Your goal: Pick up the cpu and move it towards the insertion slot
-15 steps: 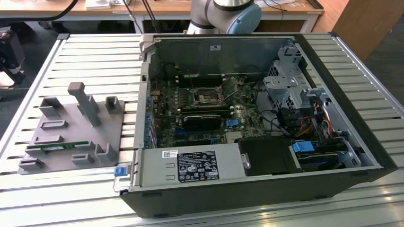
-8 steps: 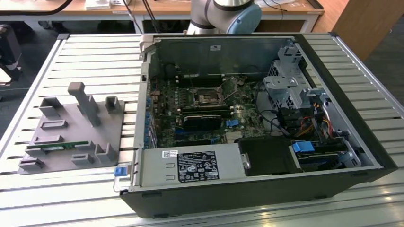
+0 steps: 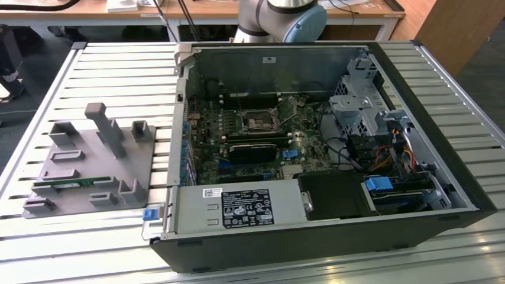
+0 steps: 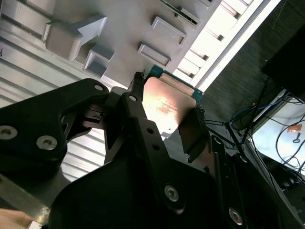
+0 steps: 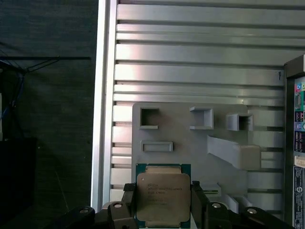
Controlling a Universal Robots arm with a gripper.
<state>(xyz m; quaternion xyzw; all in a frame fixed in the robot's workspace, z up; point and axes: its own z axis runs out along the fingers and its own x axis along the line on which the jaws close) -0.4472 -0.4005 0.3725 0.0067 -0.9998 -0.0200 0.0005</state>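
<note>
— Closest to the wrist cameras?
— Black gripper, seen in both wrist views. Fingers pulled in just far enough to pinch the cpu, one on each side.
— Really touching it?
— Yes. Pressing on two opposite edges. Holding nothing else.
— And the cpu itself?
— Flat and square. Shiny beige top with a thin green rim. Caught between the two fingers, top turned toward both wrist cameras. Catches the light and looks a bit pink in the second wrist view.
— Just past the cpu?
— Grey holder with little square pockets and a few posts. Farther off than the cpu and not touching it. Lies on the slatted metal desk, near one edge.
— Anything in that holder?
— Thin green memory stick, standing on its long edge in a slot in the exterior view.
— Farther still?
— Big black computer case on the same desk, lying with its open side up, to the exterior view's right of the holder. Green motherboard inside.
— And the insertion slot?
— On that motherboard. Small and square, with a shiny metal frame and a dark middle. Well apart from the holder.
— Farthest of all?
— Grey and blue arm, rising behind the case.
</note>
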